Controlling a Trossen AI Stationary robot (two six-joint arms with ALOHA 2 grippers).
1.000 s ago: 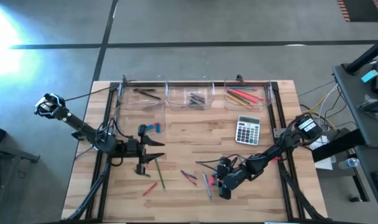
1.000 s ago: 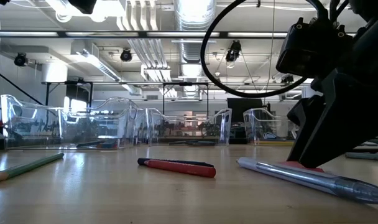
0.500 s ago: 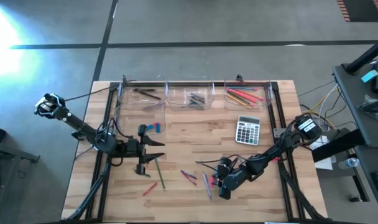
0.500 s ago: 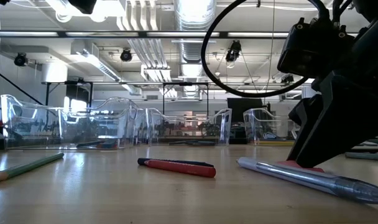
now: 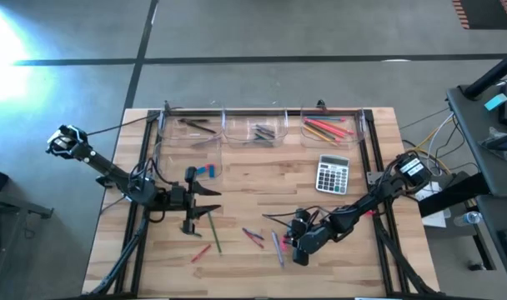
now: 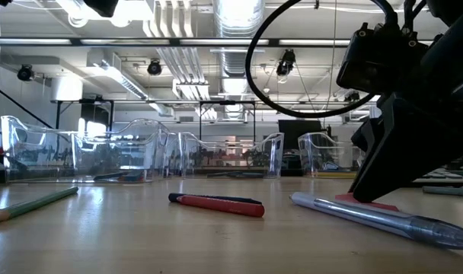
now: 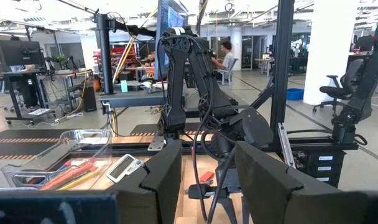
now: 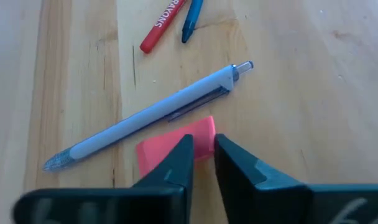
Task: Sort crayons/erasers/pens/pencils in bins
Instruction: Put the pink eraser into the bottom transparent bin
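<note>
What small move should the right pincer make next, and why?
Probably a short lift straight up. The right pincer has its fingers nearly together at the edge of the pink eraser, which lies on the table close beside the pen. Whether the grip is firm cannot be told.

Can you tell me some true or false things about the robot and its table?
1. A calculator lies on the table. True.
2. The right gripper is down at a pink eraser beside a pen. True.
3. The left gripper holds a pencil. False: it is open and empty.
4. Every pencil is already in a bin. False: a green pencil lies loose on the table.
</note>
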